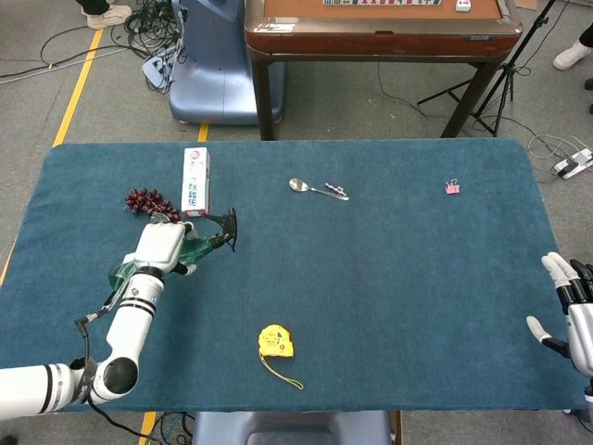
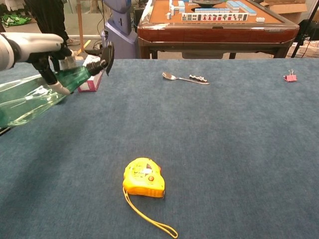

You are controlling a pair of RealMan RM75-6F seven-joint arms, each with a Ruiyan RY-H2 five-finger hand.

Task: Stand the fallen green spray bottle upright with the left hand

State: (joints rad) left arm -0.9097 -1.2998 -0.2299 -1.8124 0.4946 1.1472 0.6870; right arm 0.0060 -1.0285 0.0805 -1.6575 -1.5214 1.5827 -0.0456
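Note:
The green spray bottle [image 2: 30,97] is clear green with a black trigger head [image 2: 105,54]. It is raised off the blue cloth and tilted, head up and to the right. My left hand [image 2: 47,55] grips it near the neck; in the head view the left hand [image 1: 162,246] covers the upper bottle [image 1: 196,248]. My right hand [image 1: 573,306] hovers above the table's right edge, fingers apart, holding nothing.
A yellow tape measure [image 1: 275,341] lies near the front middle. A white-and-pink box [image 1: 195,182] and dark grapes [image 1: 148,201] sit just behind the bottle. A spoon [image 1: 315,189] and a pink clip [image 1: 452,187] lie farther back. A wooden table [image 1: 380,32] stands beyond.

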